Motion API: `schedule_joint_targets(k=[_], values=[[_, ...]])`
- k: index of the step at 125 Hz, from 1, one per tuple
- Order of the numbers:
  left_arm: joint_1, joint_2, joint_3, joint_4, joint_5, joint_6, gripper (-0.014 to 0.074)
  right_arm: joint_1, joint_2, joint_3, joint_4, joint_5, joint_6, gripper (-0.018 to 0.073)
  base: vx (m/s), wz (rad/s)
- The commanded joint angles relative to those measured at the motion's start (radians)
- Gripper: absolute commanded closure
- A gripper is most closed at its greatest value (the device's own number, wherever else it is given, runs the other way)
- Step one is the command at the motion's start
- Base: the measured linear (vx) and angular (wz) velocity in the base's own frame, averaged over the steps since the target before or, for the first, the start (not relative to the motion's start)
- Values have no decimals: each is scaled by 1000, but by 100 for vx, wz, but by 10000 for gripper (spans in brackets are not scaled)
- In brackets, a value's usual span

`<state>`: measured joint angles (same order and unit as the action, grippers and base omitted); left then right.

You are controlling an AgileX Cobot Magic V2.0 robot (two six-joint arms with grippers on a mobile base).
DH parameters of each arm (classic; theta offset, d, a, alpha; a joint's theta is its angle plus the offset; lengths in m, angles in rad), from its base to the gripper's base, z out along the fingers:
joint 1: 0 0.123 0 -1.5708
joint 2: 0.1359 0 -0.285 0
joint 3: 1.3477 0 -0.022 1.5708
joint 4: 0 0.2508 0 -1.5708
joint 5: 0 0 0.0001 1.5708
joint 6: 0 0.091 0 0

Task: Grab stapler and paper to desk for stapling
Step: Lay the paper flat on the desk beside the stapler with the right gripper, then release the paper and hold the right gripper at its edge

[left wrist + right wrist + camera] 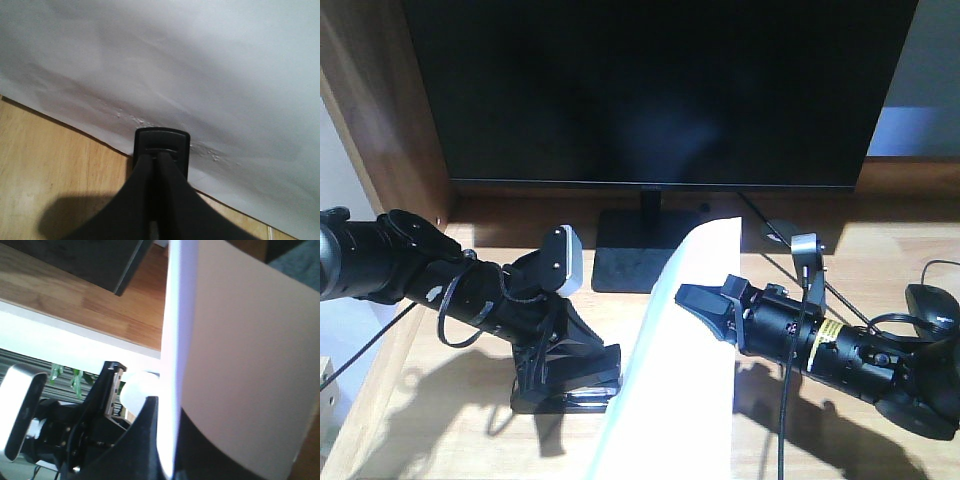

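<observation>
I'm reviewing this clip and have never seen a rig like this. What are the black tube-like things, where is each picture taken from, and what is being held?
The black tubes are two robot arms, each ending in a two-fingered gripper. The front view looks over a wooden desk toward a dark monitor. The other two pictures come from cameras on each wrist. The left gripper is closed on a black stapler resting on the desk; its wrist view shows the stapler's tip against the paper. The right gripper pinches a white paper, holding it up on edge. A black mouse lies at the far right.
</observation>
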<state>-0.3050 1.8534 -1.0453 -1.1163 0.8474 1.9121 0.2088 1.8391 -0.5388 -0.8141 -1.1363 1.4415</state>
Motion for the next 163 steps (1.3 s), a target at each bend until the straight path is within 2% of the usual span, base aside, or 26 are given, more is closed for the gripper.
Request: schedule_joint_targets(k=[1, 18, 31, 40, 53, 76, 95, 119, 156, 163], values=[[-4, -42, -25, -53, 25, 1, 603, 0, -33, -19, 19, -206, -20, 562, 0, 0], [-4, -42, -25, -53, 25, 1, 603, -15, -35, 4, 9, -192, -20, 562, 0, 0], [-4, -42, -25, -53, 25, 1, 603, -68, -35, 45, -27, -171, -24, 562, 0, 0], [-4, -42, -25, -53, 25, 1, 603, -128, -35, 73, -73, -123, -26, 562, 0, 0], [-4, -42, -25, -53, 25, 1, 603, -201, -35, 83, -193, -16, -8, 562, 0, 0], [-4, -42, -25, -53, 25, 1, 603, -209, -33, 83, -310, 120, 3, 562, 0, 0], [-4, -42, -25, -53, 24, 1, 603, -209, -33, 83, -328, 171, -2, 562, 0, 0], [-4, -42, -25, -53, 25, 1, 603, -209, -33, 82, -325, 67, -24, 562, 0, 0], [-4, -42, -25, -53, 25, 1, 603, -209, -33, 82, -319, -209, -182, 562, 0, 0], [-4, -42, -25, -53, 25, 1, 603, -209, -38, 82, -323, -210, -192, 562, 0, 0]])
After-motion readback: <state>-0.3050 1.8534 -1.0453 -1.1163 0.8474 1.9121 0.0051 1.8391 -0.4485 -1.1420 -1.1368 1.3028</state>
